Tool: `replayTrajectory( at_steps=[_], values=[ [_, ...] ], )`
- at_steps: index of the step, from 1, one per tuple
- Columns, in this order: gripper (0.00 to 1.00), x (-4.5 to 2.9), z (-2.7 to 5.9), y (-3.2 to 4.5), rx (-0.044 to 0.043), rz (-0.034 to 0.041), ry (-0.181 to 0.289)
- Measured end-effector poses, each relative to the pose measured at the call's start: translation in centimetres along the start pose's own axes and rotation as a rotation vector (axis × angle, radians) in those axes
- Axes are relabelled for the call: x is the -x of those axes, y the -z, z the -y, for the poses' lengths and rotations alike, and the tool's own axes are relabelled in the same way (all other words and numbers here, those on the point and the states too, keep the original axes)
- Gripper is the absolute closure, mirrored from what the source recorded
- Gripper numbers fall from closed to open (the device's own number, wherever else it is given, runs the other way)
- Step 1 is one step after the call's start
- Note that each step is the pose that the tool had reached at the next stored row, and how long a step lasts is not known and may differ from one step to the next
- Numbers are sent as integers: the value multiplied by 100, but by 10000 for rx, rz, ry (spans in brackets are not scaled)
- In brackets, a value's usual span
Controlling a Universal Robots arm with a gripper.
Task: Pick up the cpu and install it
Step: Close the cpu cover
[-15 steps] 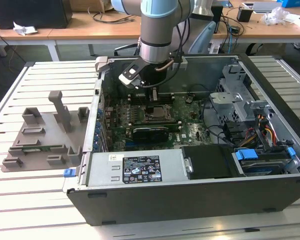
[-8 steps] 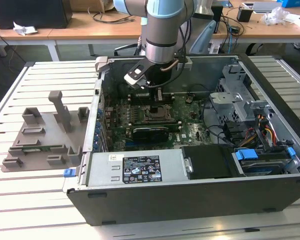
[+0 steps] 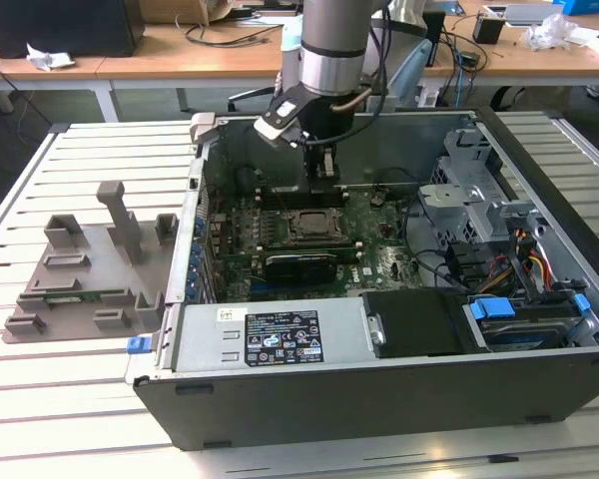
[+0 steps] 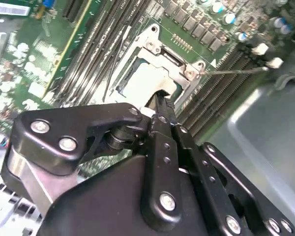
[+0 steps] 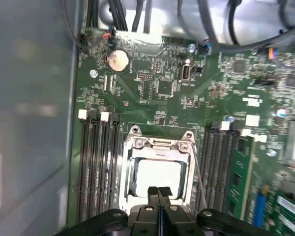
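Gripper (image 5: pixel 158 191): fingers pressed together, nothing between them, poised right over the socket frame (image 5: pixel 133 162).
Cpu (image 5: pixel 159 175): lying flat inside the socket frame, silver top up.
Memory slots (image 5: pixel 96 167): flanking the socket frame on both sides.

Bright, even light; white glare on the cpu (image 5: pixel 160 176) (case (image 3: pixel 379 389) interior dimmer)

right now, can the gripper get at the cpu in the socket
Probably yes for its top: the gripper hangs right over the cpu, whose silver face lies bare inside the socket frame, with nothing between. Its edges look less reachable, since the frame rims them and the jaws are shut.
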State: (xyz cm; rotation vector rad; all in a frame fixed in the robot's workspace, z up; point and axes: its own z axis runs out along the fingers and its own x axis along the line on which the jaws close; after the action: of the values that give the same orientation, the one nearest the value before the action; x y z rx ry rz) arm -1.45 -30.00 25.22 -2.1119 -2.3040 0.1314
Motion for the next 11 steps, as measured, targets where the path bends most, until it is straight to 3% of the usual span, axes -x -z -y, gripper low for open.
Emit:
replayTrajectory(
  at_steps=[2, 4, 11],
  values=[
    [89, 8, 12, 166, -1, 1, 0],
    [89, 13, 20, 276, 0, 0, 0],
    [89, 14, 22, 304, 0, -1, 0]
  ],
)
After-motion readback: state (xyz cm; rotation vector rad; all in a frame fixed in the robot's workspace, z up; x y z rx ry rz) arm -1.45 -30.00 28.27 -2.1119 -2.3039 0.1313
